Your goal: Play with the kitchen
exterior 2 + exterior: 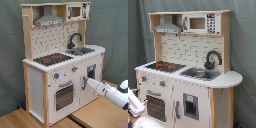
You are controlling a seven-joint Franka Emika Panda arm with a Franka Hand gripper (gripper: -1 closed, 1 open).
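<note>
The kitchen [62, 65], white panels framed in pale wood, stands on a wooden table [95, 112] before a grey curtain [112, 25], with one black arched tap [75, 39], one grey hood [49, 21] and two knobs. At its 4 o'clock in the second exterior view, the white rounded gripper [86, 81] reaches the cabinet front; its fingers are parted. In the first exterior view the white gripper and a rounded bit of arm [134, 102] show at 8 o'clock, cut off by the edge.

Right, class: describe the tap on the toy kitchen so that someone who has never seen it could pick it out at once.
Find the kitchen, tall, white and light wood. On its worktop, beside the black-and-red hob, sits a grey sink. The tap rises behind the sink: the only black arched thing there, curving over the basin.
</note>
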